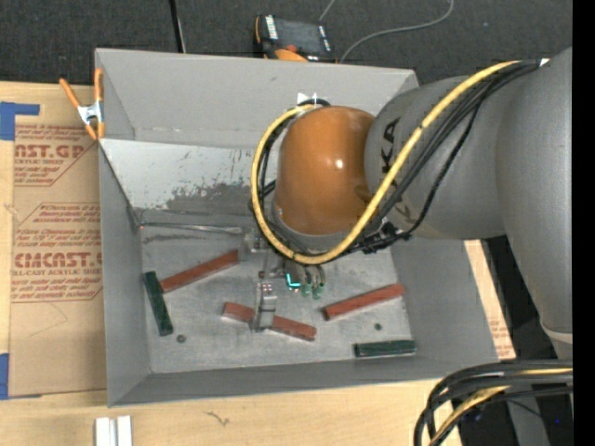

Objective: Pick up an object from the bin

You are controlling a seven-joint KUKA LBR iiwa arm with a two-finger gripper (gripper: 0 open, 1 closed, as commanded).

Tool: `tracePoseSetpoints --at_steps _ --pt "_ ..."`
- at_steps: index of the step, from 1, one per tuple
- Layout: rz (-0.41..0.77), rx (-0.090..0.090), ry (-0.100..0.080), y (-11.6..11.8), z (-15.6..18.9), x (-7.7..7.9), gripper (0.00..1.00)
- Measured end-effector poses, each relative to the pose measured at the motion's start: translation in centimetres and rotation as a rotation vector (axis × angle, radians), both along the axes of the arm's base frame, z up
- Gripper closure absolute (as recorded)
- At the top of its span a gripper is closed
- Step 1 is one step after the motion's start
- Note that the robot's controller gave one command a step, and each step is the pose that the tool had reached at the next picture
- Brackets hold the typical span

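Hanging low over the bin floor, the gripper stands right above a reddish-brown bar lying toward 6 o'clock. Whether it is apart or clamped cannot be told.

The end effector seems to touch a reddish-brown bar.

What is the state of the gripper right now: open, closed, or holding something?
Gripper: cannot be told whether open or closed; it is directly above the reddish-brown stick in the middle front of the bin.
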State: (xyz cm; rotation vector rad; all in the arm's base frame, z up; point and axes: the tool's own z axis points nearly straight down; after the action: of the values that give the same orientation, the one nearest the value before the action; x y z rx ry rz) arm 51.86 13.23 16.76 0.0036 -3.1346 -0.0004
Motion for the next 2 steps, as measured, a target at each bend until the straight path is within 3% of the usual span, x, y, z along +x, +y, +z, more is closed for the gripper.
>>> tracePoseSetpoints --at_steps 1,2 --pt "0.109 -0.002 0.001 -2.91 -10.25 -1.99 0.0" --pt "0.109 0.001 -0.006 -2.76 -9.77 -1.74 1.0"
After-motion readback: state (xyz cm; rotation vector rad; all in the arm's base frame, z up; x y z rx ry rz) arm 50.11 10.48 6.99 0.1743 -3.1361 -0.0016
